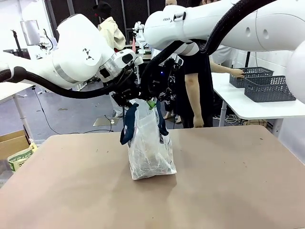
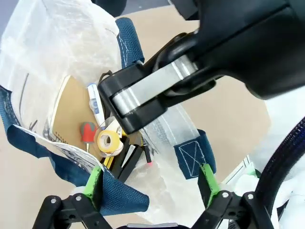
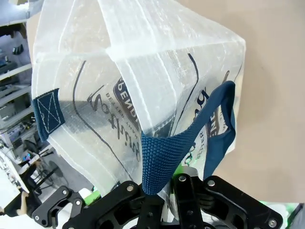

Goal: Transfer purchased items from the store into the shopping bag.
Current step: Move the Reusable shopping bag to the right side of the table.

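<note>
Table (image 1: pixel 228 191): brown, matte and flat, with its near edge closest in the front view. It is bare to the left, right and front of the bag, so there is wide room on those sides.
Person (image 1: pixel 193 86): stands just past the far edge, with one hand (image 1: pixel 237 72) on a basket.
Side table (image 1: pixel 248 107): white, at the far right, well apart from the bag.
Bag (image 1: pixel 150 152): translucent crinkled plastic with dark script print. It stands upright at mid-table with its mouth held open under both arms.
Baskets (image 1: pixel 269 88): two of dark grey mesh, side by side on the side table.
Right gripper (image 3: pixel 174 179): fingers together, clamped on the bag's rim beside a strap.
Left gripper (image 2: pixel 150 188): green pads wide apart, straddling the near rim of the bag and gripping nothing.
Straps (image 1: pixel 128 126): navy woven webbing with stitched ends, hanging slack down the bag's sides.
Notebook (image 2: pixel 71 112): flat and brown-covered, lying inside the bag against its wall.
Roll (image 2: pixel 108 141): a yellowish ring, inside the bag just beside the notebook.
Screwdriver (image 2: pixel 87 132): small and red-handled, inside the bag between the notebook and the roll.
</note>
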`<state>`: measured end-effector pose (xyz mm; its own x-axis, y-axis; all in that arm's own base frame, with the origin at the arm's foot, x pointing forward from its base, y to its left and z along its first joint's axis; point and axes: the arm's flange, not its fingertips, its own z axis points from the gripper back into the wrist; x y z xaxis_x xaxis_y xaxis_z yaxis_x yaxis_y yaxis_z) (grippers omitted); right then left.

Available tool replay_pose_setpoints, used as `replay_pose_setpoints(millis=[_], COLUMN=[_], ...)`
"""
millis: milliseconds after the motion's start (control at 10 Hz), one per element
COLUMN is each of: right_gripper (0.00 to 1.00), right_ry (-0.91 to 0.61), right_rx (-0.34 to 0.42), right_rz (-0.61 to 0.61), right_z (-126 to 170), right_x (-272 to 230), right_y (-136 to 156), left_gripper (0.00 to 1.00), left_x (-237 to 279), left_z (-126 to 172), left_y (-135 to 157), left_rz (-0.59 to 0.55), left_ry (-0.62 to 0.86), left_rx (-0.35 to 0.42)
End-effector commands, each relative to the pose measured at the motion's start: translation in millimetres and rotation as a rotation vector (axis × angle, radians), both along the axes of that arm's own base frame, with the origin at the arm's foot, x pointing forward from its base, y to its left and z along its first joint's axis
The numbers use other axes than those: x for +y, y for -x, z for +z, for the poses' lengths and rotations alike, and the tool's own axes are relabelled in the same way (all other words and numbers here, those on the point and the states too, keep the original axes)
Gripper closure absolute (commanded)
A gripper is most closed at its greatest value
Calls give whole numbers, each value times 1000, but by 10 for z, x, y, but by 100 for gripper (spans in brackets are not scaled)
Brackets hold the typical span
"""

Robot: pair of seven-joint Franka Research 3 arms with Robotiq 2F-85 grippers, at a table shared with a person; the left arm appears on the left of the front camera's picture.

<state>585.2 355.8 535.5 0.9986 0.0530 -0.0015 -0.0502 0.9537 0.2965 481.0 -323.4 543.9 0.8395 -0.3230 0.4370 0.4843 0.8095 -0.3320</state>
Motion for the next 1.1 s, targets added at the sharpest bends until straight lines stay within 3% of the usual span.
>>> replay_pose_setpoints(millis=[0,1000], right_gripper=[100,100], right_ry=[-3,2], right_rx=[-3,-6], right_rz=[-25,-15], right_z=[25,39], right_x=[72,105], right_y=[-54,-47], left_gripper=[0,0], left_x=[98,108], left_z=[-29,-55], left_y=[81,69], left_rz=[-21,-39], left_ry=[56,105], left_rx=[-31,-52])
